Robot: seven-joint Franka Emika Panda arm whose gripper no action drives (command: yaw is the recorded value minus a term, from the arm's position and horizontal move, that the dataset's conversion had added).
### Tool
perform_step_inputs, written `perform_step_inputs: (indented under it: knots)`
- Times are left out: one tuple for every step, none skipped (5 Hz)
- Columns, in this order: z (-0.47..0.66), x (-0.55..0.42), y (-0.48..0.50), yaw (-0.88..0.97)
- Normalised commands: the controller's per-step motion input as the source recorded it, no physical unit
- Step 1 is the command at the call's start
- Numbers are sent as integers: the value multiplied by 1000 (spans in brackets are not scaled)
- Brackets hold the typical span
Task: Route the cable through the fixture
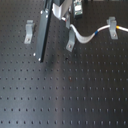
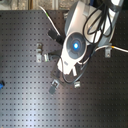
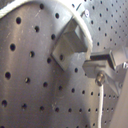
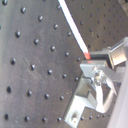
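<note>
The cable (image 1: 92, 34) is a thin white cord. In the first exterior view it runs from the right-hand clip (image 1: 113, 27) in a curve to my gripper (image 1: 68, 18) at the top. The fixture (image 1: 71, 43), a small grey bent-metal clip, stands just below the gripper. In the first wrist view the cable (image 3: 86, 31) arches over the fixture (image 3: 70, 44) and comes down to my gripper (image 3: 100, 71), which is shut on it. In the second wrist view the cable (image 4: 75, 29) ends at a red mark at the gripper (image 4: 97, 70), with the fixture (image 4: 82, 102) close beside it.
The black perforated board (image 1: 75, 95) fills the scene. Another grey clip (image 1: 30, 31) stands at the first exterior view's left, with a dark bar (image 1: 43, 35) leaning beside it. In the second exterior view the arm (image 2: 75, 45) hides the gripper, and several small clips lie around it.
</note>
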Motion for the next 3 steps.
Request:
perform_step_inputs:
  knots:
    - [3, -273, 112, 294]
    - [32, -182, 139, 177]
    - [238, -45, 44, 0]
